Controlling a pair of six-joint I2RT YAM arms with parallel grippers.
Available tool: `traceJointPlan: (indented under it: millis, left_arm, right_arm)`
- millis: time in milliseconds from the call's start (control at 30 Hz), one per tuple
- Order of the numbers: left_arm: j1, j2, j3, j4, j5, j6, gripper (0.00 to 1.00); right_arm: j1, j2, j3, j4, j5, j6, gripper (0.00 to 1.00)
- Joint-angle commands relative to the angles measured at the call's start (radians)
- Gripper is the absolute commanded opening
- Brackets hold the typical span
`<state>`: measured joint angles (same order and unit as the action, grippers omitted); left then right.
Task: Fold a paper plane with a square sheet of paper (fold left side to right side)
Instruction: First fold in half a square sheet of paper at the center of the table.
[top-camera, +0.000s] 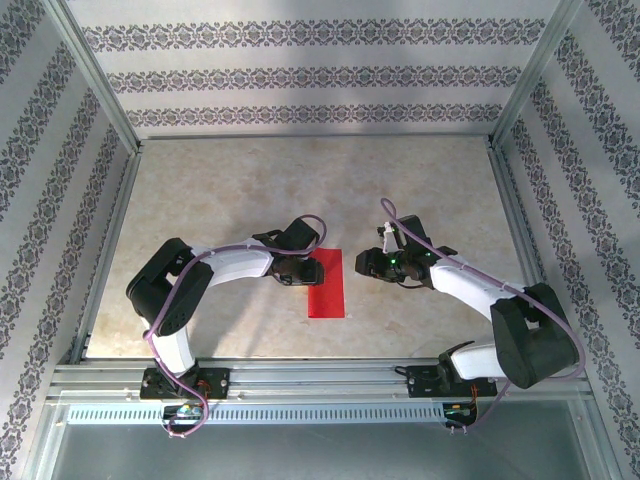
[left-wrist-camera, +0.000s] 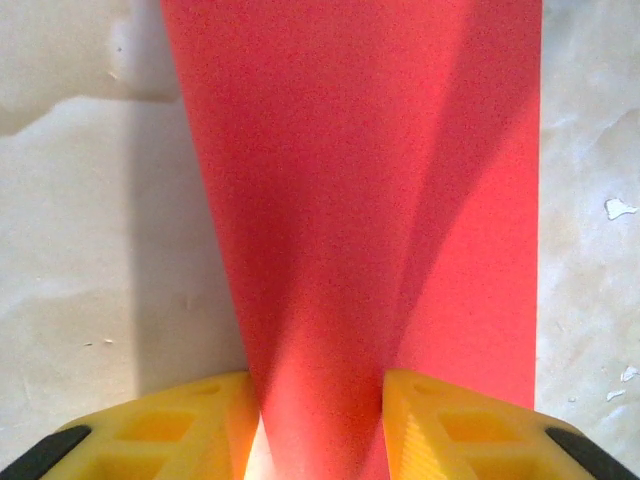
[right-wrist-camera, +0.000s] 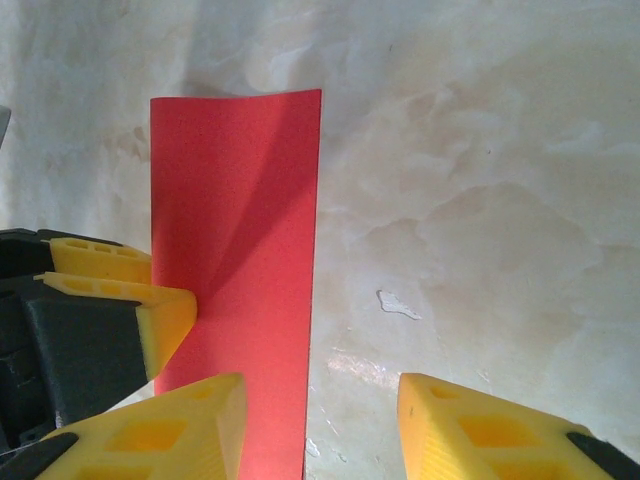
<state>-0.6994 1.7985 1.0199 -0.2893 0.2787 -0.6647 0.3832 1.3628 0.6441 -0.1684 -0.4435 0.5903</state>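
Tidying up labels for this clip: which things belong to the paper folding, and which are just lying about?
Job: folded bright red paper sheet, left gripper, right gripper.
Lying about: small white flecks on the beige marbled table.

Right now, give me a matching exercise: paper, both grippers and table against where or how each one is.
1 square sheet of paper
2 left gripper
3 right gripper
4 table

A beige, marbled
B on the sheet's right side, jaws open
C red, a narrow strip lying mid-table
D on the sheet's left side, paper showing between its fingers

Pairs: 1-C, 2-D, 3-B, 4-A
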Motion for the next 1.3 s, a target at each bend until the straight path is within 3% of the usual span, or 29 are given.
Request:
traceJointPlan:
  millis: [0, 467, 633, 1267]
  left_arm:
    - [-0.028, 0.071, -0.008, -0.005, -0.012, 0.019, 0.4]
    - [-0.028, 0.072, -0.006, -0.011, -0.015, 0.009, 0.4]
    - [-0.028, 0.068, -0.008, -0.007, -0.016, 0.002, 0.4]
    - [-0.028, 0.074, -0.011, -0.004, -0.01, -0.004, 0.4]
  right_arm:
    - [0.003, 0.02, -0.003, 0.01, -0.028, -0.014, 0.44]
    - [0.085, 0.154, 0.034, 0.106, -0.13, 0.061, 0.09]
    - [0.108, 0.181, 0.044, 0.127, -0.147, 0.081, 0.0]
    - [0.155, 0.299, 0.068, 0.178, -0.174, 0.112, 0.0]
